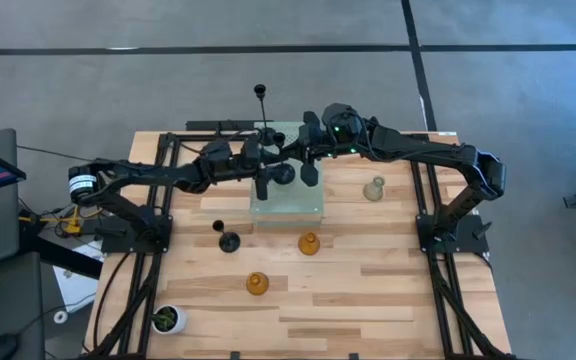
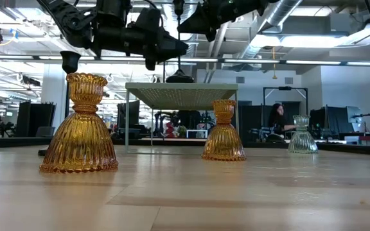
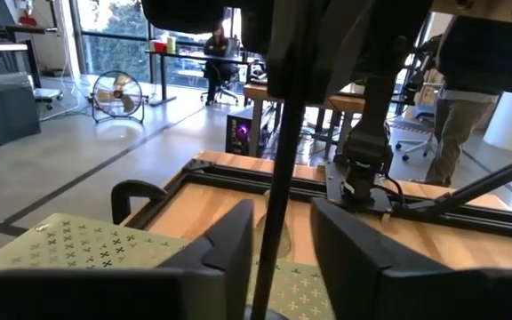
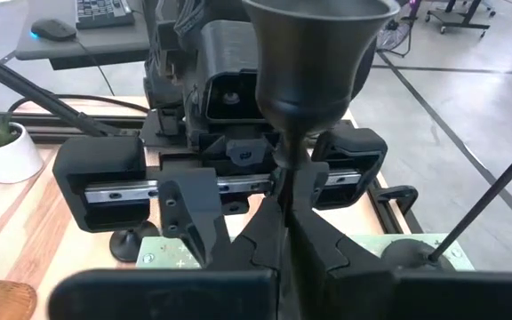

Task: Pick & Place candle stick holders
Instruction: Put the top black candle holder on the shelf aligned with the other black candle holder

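Observation:
A pale green perforated block (image 1: 288,200) stands mid-table. My right gripper (image 4: 284,236) is over it, shut on a black candle stick holder (image 4: 318,62) that stands upright with its cup on top. My left gripper (image 3: 283,240) faces it from the table's left. It is open, with its fingers on either side of the same thin stem (image 3: 276,178) and apart from it. A second black holder (image 1: 260,95) stands on the block's far edge. A third black holder (image 1: 229,240), two amber ones (image 1: 309,243) (image 1: 257,284) and a pale grey-green one (image 1: 373,188) stand on their bases on the table. My right gripper pinches the black holder's thin stem (image 4: 283,182) just below the cup, between its two fingers. The fingers come from the table's right side and lie across the stem. The holder stands upright. Its lower end shows below the fingers, with its base in the air above the block.
A white pot with a green plant (image 1: 168,318) stands at the near left corner. In the low view a black base (image 2: 180,77) hangs in the air above the block's top. Bare wood lies at the table's near right. A person sits at a desk in the room beyond (image 2: 279,119).

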Available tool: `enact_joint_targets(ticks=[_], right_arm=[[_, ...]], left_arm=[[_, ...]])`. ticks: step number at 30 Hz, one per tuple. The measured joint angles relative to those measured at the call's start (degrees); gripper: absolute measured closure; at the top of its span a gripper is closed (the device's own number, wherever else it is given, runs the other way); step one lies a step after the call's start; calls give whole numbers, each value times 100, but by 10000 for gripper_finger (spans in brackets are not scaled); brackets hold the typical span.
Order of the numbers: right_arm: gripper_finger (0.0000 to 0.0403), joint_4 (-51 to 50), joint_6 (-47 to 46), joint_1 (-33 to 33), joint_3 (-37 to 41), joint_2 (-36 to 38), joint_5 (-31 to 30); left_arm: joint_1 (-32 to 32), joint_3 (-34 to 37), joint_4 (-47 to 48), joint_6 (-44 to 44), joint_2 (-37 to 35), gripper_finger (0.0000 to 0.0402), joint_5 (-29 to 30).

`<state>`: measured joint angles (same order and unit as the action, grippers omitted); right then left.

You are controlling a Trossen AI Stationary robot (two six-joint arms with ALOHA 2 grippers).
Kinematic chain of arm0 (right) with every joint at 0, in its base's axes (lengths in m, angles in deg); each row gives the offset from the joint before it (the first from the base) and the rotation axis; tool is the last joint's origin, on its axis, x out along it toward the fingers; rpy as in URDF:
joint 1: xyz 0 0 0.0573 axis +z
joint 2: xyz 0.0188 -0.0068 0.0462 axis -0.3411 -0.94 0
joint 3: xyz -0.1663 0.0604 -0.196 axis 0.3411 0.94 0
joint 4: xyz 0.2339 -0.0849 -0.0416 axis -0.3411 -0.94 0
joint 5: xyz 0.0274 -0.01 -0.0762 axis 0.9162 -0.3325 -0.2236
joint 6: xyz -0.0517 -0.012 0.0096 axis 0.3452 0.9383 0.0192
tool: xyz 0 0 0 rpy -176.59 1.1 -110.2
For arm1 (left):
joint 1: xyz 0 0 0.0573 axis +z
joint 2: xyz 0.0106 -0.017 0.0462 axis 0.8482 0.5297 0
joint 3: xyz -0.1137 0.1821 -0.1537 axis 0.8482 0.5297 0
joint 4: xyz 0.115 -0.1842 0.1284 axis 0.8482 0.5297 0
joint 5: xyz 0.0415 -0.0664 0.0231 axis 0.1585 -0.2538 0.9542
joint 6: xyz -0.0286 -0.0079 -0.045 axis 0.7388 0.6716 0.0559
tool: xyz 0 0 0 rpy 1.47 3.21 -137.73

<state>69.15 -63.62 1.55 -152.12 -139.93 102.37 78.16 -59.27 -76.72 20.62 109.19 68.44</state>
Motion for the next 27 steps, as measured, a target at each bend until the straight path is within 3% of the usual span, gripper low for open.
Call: enact_joint_targets(ticks=[7,15,21,27], right_arm=[[403,-3,-22,0,0,0,13],[387,-135,-126,-87,0,72,9],[355,-756,-147,-331,-7,518,-24],[358,-1542,-151,-508,0,993,-27]], left_arm=[[4,0,2,-147,0,387,7],[17,0,38,-266,0,389,0],[160,9,157,-304,0,389,40],[351,9,171,-304,0,389,41]])
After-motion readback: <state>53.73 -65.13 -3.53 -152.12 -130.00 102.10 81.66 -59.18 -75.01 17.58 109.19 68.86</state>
